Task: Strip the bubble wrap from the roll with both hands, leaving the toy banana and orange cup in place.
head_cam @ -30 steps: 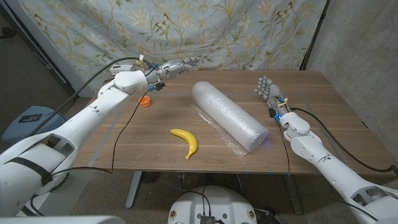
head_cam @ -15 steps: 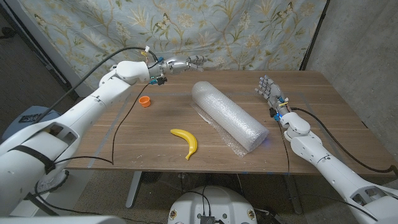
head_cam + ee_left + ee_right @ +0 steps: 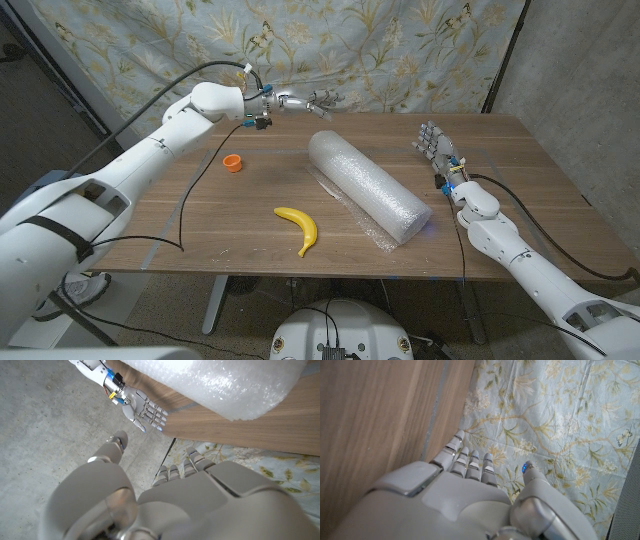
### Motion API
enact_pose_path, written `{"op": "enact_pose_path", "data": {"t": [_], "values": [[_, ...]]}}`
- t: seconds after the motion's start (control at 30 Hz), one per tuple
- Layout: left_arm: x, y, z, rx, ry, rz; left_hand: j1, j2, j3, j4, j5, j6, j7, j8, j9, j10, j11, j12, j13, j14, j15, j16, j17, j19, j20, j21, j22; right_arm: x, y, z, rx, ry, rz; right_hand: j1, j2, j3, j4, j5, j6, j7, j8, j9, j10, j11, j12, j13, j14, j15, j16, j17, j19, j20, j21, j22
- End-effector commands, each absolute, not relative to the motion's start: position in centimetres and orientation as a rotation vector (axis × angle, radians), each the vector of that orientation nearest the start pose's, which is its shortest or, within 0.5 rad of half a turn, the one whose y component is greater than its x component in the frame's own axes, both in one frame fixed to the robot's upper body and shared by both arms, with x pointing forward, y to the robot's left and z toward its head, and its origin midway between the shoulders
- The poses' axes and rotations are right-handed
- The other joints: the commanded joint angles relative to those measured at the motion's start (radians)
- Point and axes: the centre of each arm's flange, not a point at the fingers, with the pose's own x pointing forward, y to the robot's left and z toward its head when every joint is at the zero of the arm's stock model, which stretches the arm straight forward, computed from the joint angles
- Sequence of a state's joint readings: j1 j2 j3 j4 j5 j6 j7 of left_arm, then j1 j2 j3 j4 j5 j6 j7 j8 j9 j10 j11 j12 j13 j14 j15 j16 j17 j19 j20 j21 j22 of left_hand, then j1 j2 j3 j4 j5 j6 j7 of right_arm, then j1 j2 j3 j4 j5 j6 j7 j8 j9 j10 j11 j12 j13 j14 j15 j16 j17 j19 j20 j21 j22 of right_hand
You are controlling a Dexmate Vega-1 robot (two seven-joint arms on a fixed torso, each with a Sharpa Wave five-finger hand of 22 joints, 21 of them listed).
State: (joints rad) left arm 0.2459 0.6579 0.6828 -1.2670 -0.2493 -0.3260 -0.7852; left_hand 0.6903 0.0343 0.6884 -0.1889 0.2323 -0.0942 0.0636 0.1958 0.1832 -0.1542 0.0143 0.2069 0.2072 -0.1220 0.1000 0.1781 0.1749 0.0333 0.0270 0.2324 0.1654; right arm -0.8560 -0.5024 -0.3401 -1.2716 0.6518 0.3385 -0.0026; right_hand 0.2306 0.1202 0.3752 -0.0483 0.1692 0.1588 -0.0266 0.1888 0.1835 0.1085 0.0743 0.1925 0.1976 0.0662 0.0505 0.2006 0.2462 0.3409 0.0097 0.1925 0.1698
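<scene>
Left hand (image 3: 312, 101) has swung farther over the table's back edge, empty like right hand (image 3: 432, 143), beside the knobbly bubble-wrap cylinder (image 3: 368, 184)

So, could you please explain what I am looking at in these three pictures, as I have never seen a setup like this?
It is a two-armed robot at a wooden table. One picture looks down from its head; the other two come from cameras on its wrists. The left robot hand reaches over the table's far edge, empty, fingers apart. The right robot hand stands open beside the bubble wrap roll, also empty. A toy banana and an orange cup lie on the table. A flowered cloth hangs behind.
</scene>
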Motion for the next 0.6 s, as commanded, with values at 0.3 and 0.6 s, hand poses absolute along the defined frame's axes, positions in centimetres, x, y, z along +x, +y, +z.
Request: {"op": "enact_pose_path", "data": {"t": [0.3, 0.6], "values": [[58.3, 16.3, 18.4, 1.320, -0.672, -0.983, 0.035, -0.022, -0.001, -0.001, -0.004, -0.016, 0.003, 0.000, 0.003, 0.000, 0.002, 0.006, 0.010, 0.000, 0.000, 0.005, 0.002, 0.003, 0.003, -0.011, 0.004, 64.4, -31.1, -3.6, 0.083, -0.618, 0.119, -0.004, 0.008, 0.000, -0.006, 0.005, -0.002, 0.000, 0.002, 0.006, -0.007, -0.002, 0.004, 0.006, -0.003, 0.009, 0.008, 0.001, 0.002, 0.016, 0.001, 0.004], [57.4, 16.0, 18.8, 1.426, -0.655, -1.015, 0.058, -0.037, -0.005, 0.000, -0.011, -0.039, 0.006, -0.003, 0.004, -0.012, 0.007, 0.006, 0.014, -0.003, 0.000, 0.005, 0.004, 0.004, 0.003, -0.018, 0.004, 64.3, -31.0, -3.8, 0.090, -0.613, 0.109, -0.005, 0.009, -0.001, -0.007, 0.005, -0.006, 0.003, 0.001, 0.006, -0.009, 0.001, 0.004, 0.006, -0.006, 0.013, 0.008, 0.000, 0.000, 0.018, 0.001, 0.004]]}}
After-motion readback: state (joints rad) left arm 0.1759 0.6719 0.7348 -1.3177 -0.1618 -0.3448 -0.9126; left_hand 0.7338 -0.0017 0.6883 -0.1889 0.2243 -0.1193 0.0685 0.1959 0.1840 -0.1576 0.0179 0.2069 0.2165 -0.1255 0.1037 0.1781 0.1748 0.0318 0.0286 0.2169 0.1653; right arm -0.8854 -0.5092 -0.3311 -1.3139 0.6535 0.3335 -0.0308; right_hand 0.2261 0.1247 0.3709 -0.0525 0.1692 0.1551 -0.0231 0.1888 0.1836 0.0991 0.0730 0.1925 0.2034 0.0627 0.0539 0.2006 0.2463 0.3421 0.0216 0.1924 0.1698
